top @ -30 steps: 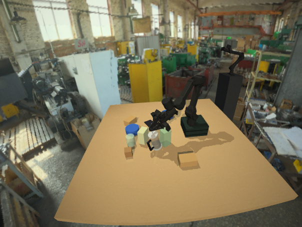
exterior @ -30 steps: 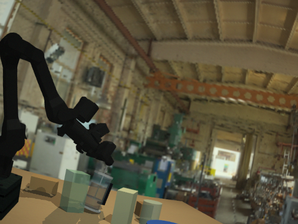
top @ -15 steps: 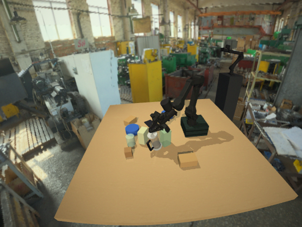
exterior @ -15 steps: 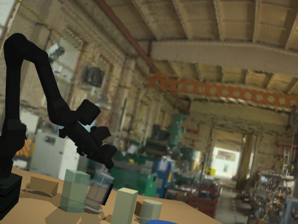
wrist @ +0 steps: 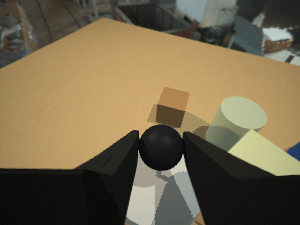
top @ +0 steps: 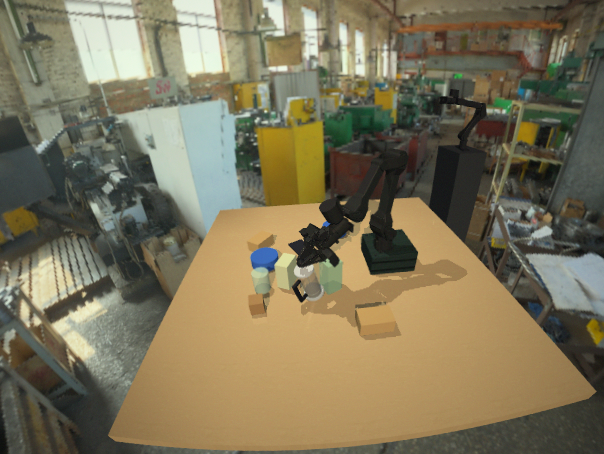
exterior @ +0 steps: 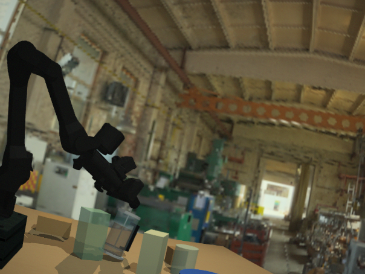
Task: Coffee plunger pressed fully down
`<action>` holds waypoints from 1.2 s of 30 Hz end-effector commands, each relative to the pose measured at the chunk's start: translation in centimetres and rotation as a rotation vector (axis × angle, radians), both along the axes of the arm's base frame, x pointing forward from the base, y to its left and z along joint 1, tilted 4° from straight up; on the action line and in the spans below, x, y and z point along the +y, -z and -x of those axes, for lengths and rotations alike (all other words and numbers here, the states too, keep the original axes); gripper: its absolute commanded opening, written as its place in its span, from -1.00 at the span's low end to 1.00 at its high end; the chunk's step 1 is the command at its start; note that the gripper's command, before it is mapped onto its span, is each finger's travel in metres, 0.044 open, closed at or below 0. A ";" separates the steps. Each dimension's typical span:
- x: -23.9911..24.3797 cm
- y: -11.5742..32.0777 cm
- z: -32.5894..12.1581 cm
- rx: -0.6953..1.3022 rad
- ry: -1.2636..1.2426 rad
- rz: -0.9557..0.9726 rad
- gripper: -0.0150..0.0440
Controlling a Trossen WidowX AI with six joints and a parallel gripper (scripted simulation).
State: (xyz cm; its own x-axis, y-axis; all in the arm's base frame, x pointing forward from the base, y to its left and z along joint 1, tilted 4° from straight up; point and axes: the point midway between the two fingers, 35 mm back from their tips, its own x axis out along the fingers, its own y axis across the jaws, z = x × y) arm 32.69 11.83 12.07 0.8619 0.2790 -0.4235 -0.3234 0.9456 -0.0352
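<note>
One marking is showing — a small pale sign (top: 162,88) hanging on the brick wall beyond the table is bearing red characters that look like "50", too blurred to be sure. Nothing else is reading clearly.

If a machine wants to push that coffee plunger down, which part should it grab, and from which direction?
The round black knob on top of the plunger, taken from above. It is a small ball that fits between two flat fingers, and it stands over the press. The gripper is shut on it that way now. Note that the press leans beside the green block, so a straight-down push looks safer.
</note>
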 end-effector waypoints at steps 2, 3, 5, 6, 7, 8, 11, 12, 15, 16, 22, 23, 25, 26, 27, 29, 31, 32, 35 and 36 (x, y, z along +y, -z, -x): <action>0.0 0.4 -0.1 0.013 -0.003 0.010 -0.11; 0.0 0.4 -0.1 0.013 -0.003 0.010 -0.11; 0.0 0.4 -0.1 0.013 -0.003 0.010 -0.11; 0.0 0.3 -0.1 0.013 -0.003 0.010 -0.11; 0.0 0.4 -0.1 0.013 -0.003 0.010 -0.11; 0.0 0.4 -0.2 0.013 -0.003 0.010 -0.11; 0.1 0.4 -0.2 0.012 -0.003 0.010 -0.11; 0.1 0.0 -0.2 0.002 0.000 0.001 -0.11; 0.1 0.0 -0.2 0.002 0.000 0.001 -0.11; 0.1 0.0 -0.2 0.002 0.000 0.001 -0.11; 0.1 0.0 -0.2 0.002 0.000 0.001 0.07; 0.1 0.0 -0.2 0.002 0.000 0.001 0.16; 0.1 0.0 -0.2 0.002 0.000 0.001 0.34; 0.1 0.0 -0.2 0.002 0.000 0.001 0.43; 0.1 0.0 -0.2 0.002 0.000 0.001 0.52; 0.1 0.0 -0.2 0.002 0.000 0.001 0.69; 0.1 0.0 -0.2 0.002 0.000 0.001 0.87; 0.1 0.0 -0.2 0.002 0.000 0.001 0.96; 0.1 0.0 -0.2 0.002 0.000 0.001 1.00; 0.1 -0.1 -0.2 0.002 -0.001 0.002 1.00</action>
